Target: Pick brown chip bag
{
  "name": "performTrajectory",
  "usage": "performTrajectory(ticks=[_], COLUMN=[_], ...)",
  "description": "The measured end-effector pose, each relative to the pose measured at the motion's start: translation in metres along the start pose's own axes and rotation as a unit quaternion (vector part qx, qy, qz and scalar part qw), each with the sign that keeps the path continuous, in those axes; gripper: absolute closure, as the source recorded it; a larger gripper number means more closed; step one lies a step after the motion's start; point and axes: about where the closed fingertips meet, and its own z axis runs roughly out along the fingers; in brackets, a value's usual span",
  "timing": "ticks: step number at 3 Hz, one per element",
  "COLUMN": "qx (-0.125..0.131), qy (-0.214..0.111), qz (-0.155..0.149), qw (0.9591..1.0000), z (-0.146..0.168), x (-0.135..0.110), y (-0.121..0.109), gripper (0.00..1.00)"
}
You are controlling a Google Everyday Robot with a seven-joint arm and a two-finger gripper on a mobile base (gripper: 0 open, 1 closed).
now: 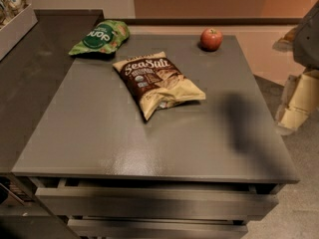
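Observation:
The brown chip bag (158, 83) lies flat on the grey table top (149, 143), a little behind its middle. Its dark brown top with white "Sea Salt" script points to the back left, and its tan lower part points to the front right. My gripper (295, 101) is a pale beige shape at the right edge of the view. It hangs off the table's right side, well to the right of the bag and apart from it. It holds nothing that I can see.
A smaller green bag (100, 37) lies at the back left corner. A red apple (211, 39) stands at the back right. A dark counter (30, 78) adjoins the table's left side. Drawers (149, 203) show below the front edge.

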Motion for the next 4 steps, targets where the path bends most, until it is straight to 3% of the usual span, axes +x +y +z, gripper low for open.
performTrajectory(ticks=[2, 4], qx=[0.000, -0.007], qy=[0.000, -0.048], qz=[0.000, 0.029], qw=[1.0000, 0.9984], z=[0.000, 0.045], x=[0.000, -0.063], y=[0.000, -0.043], gripper=[0.00, 0.00])
